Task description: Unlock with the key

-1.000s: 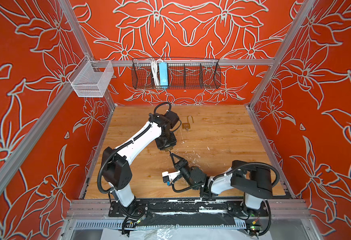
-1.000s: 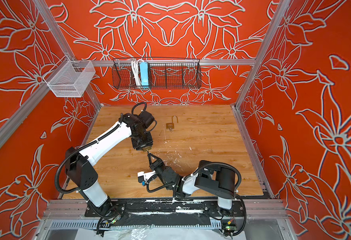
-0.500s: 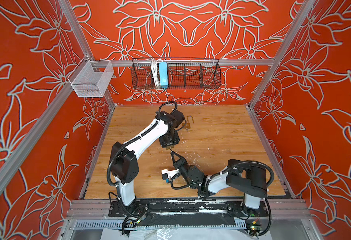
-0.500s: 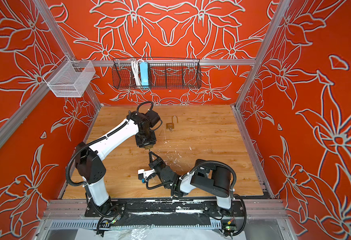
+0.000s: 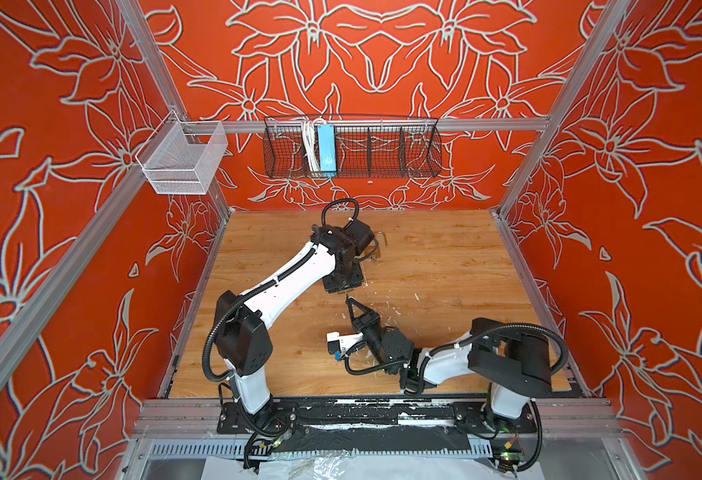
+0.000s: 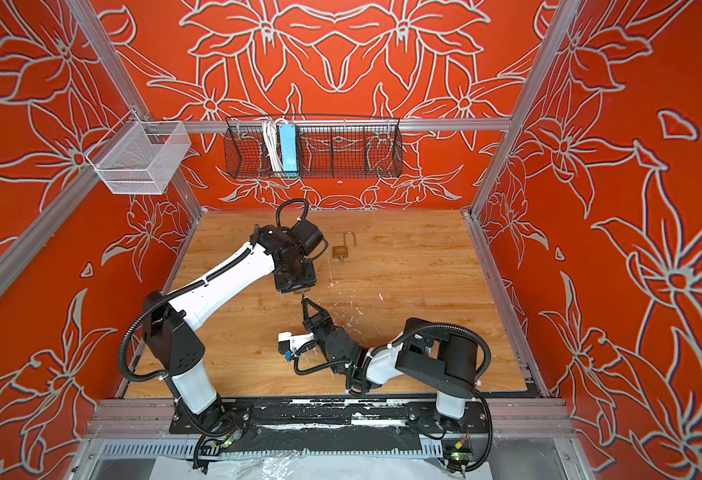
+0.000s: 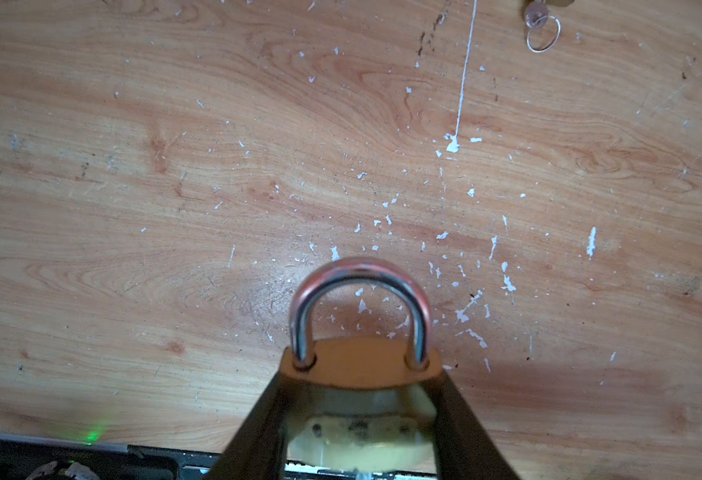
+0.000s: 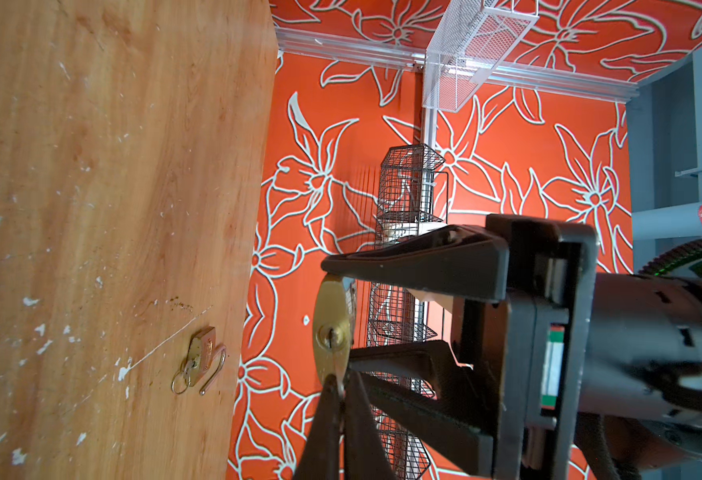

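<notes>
White wire-mesh basket (image 5: 183, 160) hung on the left wall rail. Black wire basket (image 5: 382, 147) on the back wall held a pale blue box (image 5: 326, 147). White-and-black left arm (image 5: 291, 278) was stretched over the scuffed wooden bench (image 5: 445, 270), wrist pointing down near the middle. Left jaws gripped a small brass padlock with a steel shackle (image 7: 359, 359) by its sides, clear of the bench. Its shackle was closed, both legs in the body, and its keyhole end showed in the right wrist view.

Just right of that wrist, toward the back, a second brass padlock (image 6: 342, 250) lay flat on the bench. Its shackle was swung open, with a small silver key on a wire ring (image 8: 184, 374) in its keyhole.

Right arm (image 5: 445, 357) lay low, coming in from the right. Right jaws were closed, tips at the rim of the held padlock's keyhole end, just beside the keyhole. Couldn't tell whether a key was pinched between them, too small. White flecks (image 7: 451, 145) were scattered over the bench.
</notes>
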You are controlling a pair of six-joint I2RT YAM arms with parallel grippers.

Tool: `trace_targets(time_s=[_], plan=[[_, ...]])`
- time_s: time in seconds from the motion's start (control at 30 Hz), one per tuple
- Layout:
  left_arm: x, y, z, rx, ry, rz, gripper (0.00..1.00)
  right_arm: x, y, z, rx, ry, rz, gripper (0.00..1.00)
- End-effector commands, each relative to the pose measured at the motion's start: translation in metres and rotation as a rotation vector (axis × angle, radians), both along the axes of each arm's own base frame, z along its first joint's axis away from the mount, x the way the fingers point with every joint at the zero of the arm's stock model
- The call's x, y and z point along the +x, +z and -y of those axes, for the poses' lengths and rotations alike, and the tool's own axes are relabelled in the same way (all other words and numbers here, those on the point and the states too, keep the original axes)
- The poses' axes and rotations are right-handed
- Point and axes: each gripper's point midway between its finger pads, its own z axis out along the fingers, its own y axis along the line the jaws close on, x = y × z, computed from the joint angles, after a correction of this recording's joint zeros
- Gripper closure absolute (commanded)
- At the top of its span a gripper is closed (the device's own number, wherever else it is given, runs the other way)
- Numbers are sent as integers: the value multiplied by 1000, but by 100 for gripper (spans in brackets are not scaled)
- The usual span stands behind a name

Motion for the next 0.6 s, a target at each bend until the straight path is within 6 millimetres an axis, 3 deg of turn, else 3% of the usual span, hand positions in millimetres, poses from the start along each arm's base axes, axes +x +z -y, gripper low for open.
trace_targets(time_s=[0.0,0.13,0.4,0.57], plan=[[-37,11,8,-10,-87,-72,100,15,31,17,111,-67,40,100],[-39,10,12,-23,-110,-78,100,18,36,20,105,-72,56,100],[-49,8,38,-130,-190,-116,100,30,22,9,44,-83,66,100],[-51,9,33,-102,-190,-131,100,31,17,5,9,-74,77,100]])
